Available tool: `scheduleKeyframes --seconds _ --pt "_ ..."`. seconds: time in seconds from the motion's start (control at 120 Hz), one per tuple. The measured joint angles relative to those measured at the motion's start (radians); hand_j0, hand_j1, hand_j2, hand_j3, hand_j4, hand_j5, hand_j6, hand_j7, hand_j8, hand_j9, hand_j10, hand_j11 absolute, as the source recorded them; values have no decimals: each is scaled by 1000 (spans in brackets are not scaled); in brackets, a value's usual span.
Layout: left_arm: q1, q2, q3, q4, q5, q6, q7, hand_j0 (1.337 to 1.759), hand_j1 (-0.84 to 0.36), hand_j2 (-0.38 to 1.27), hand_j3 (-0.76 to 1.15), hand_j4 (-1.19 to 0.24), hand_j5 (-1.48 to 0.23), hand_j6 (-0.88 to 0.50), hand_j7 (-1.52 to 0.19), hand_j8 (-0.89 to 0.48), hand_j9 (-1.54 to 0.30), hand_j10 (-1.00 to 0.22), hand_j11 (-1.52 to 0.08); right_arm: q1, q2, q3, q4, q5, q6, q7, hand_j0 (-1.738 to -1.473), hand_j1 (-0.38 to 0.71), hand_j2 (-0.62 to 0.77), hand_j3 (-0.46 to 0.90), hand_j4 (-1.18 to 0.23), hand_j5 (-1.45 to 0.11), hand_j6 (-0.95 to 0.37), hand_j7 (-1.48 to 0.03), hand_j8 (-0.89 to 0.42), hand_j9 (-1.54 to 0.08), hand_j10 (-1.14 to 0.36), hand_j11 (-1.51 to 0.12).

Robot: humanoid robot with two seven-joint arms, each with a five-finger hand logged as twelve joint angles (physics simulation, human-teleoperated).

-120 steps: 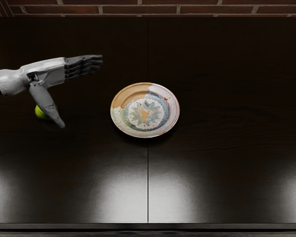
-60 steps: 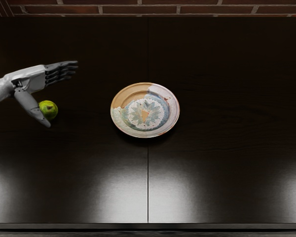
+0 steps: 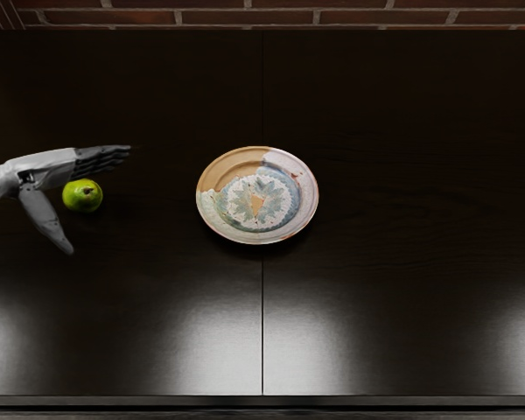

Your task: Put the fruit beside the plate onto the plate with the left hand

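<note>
Over the last second the left hand (image 3: 57, 168) draws back toward the picture's left edge and drops lower. Where it earlier covered the small round green fruit (image 3: 82, 195), it now brackets it. The dark fingers (image 3: 103, 158) stretch out straight just beyond the fruit's far side, and the pale thumb (image 3: 45, 220) hangs down on the near side. The hand is open and grips nothing. The fruit sits in the crook between fingers and thumb, resting on the dark, glossy wooden table (image 3: 376, 289). Whether the palm already touches it is hard to tell from this high view.

That reads as lining up for the grasp: the fruit is exposed and framed, but nothing has closed on it and no lift has begun.

The round glazed ceramic plate (image 3: 212, 175), tan and blue with a star pattern, lies well apart from the hand, straight out past the fingertips. Bare tabletop lies between them, so a carry that way meets no obstacle. The table's far edge lies well beyond the fingers and its near edge far behind the thumb
</note>
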Motion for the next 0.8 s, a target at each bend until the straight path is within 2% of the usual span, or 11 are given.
scheduleKeyframes --seconds 0.225,0.433,0.8 --pt "-14 -14 -3 50 -2 0 0 1658 349 4 0 -5 -1 -6 -1 -6 0 -4 0 0 0 0 0 0 0 0 -1658 -320 -5 0 -24 -31 -24 -31 -24 -31 -24 -31" --pt "-26 -56 -4 128 -6 0 0 1658 349 4 0 -5 -1 -7 -1 -6 0 -4 0 0 0 0 0 0 0 0 -1658 -320 -5 0 -24 -31 -24 -31 -24 -31 -24 -31" --pt "-34 -86 21 173 11 0 0 1658 349 4 0 -5 -1 -6 -1 -6 0 -4 0 0 0 0 0 0 0 0 -1658 -320 -5 0 -24 -31 -24 -31 -24 -31 -24 -31"
